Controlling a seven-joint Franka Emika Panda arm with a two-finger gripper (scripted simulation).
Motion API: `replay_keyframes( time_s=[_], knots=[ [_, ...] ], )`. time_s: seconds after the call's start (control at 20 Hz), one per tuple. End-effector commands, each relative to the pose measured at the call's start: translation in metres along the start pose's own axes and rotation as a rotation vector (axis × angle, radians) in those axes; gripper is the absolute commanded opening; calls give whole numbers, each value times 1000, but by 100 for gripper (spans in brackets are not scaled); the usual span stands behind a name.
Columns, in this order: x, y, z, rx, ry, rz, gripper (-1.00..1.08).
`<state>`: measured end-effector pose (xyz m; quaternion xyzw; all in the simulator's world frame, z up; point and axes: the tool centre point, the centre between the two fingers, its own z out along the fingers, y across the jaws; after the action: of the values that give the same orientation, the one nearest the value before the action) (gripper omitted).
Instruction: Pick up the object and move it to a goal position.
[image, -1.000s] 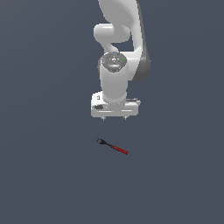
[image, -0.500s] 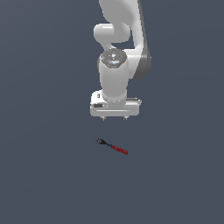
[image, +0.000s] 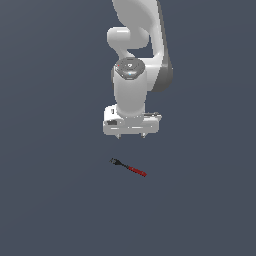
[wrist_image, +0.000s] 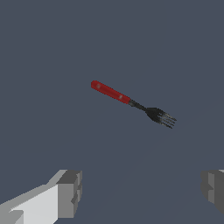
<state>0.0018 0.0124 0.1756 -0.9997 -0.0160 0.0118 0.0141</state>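
Note:
The object is a small fork (image: 129, 168) with a red handle and a black pronged end, lying flat on the grey floor. In the wrist view the fork (wrist_image: 131, 103) shows whole, red handle and black prongs. My white gripper (image: 131, 135) hangs above the fork, apart from it, a little toward the far side. It is open and empty. In the wrist view my gripper (wrist_image: 142, 190) has its two fingertips (wrist_image: 70, 192) wide apart, and the fork lies beyond them, outside the gap.
The plain dark grey floor (image: 55, 200) surrounds the fork. My white arm (image: 137, 45) rises behind the gripper. No other object shows.
The gripper has sunk very slightly toward the floor. The fork has not moved.

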Motion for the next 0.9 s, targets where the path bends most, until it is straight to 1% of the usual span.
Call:
replay_keyframes(
  time_s=[0.0,0.35,0.85],
  knots=[
    [2,1,3,-3,0,-30,100],
    [11,4,17,-13,0,-167,100],
    [28,10,45,-29,-2,-448,100]
  ],
)
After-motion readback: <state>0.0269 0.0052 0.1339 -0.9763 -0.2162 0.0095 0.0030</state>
